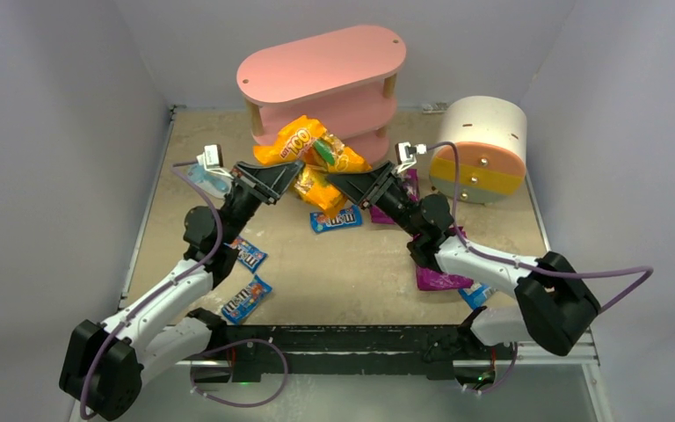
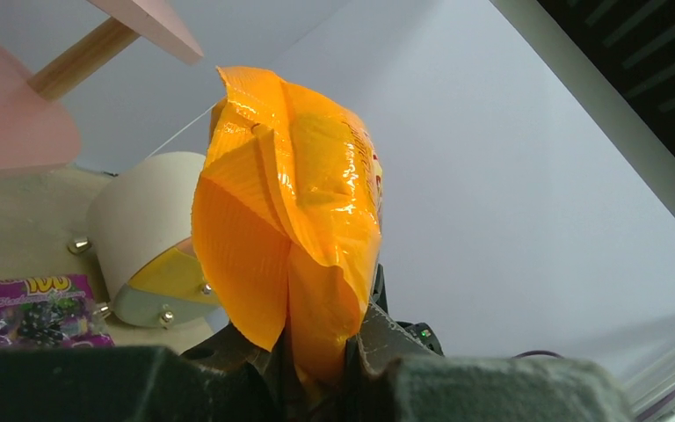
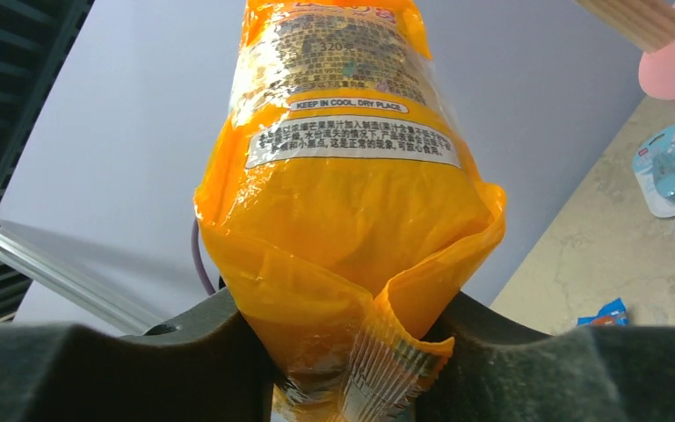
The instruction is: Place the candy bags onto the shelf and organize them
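Note:
A glossy orange candy bag (image 1: 303,145) hangs in the air in front of the pink shelf (image 1: 321,61), level with its top board. My left gripper (image 1: 292,171) is shut on one end of the bag (image 2: 290,220), which stands crumpled between its jaws (image 2: 321,352). My right gripper (image 1: 338,178) is closing on the other, sealed end (image 3: 352,220) between its fingers (image 3: 352,369). A second orange bag (image 1: 321,195) lies on the table beneath. Blue M&M's packets (image 1: 336,218) (image 1: 248,253) (image 1: 246,299) and purple bags (image 1: 439,274) (image 1: 409,186) lie scattered on the table.
A white, orange and yellow cylindrical drawer unit (image 1: 483,145) stands right of the shelf. A pale blue-and-white oval item (image 3: 671,169) lies near the left wall. Another blue packet (image 1: 475,294) lies beside my right arm. Grey walls close in three sides.

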Action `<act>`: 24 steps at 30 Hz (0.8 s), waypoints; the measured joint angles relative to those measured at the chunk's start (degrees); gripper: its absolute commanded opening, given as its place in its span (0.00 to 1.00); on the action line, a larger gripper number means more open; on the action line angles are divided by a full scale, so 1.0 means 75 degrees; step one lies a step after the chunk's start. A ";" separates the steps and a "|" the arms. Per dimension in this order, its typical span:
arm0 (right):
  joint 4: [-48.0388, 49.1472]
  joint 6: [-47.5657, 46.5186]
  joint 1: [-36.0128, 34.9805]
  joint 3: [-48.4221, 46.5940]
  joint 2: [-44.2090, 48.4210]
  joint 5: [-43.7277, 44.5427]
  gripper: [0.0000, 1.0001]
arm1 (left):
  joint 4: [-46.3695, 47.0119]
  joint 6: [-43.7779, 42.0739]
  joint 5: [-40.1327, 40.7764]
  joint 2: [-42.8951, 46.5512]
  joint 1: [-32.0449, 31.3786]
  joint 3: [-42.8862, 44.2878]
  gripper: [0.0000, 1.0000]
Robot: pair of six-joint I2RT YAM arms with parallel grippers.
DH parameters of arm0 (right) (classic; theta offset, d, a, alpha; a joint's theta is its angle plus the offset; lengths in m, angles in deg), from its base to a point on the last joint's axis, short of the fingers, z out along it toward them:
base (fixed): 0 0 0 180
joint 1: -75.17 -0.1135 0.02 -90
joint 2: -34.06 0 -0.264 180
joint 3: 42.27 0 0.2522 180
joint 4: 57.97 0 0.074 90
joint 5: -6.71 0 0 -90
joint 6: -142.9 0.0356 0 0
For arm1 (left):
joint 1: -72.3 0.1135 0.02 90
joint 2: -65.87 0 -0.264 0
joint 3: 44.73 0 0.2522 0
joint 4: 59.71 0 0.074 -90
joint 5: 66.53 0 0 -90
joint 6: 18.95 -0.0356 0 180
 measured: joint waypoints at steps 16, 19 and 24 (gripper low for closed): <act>-0.1877 0.0055 0.0154 0.1221 0.1384 0.0656 0.00 | -0.4584 -0.2553 0.1259 0.1174 -0.0102 0.0609 0.90; -0.2436 0.0052 0.0504 0.1781 0.1734 0.0691 0.00 | -0.6446 -0.3092 0.2483 0.1387 -0.0102 0.1046 0.92; -0.3754 -0.0087 0.1169 0.2209 0.1990 0.1113 0.00 | -0.8425 -0.3485 0.3654 0.1731 -0.0099 0.1099 0.94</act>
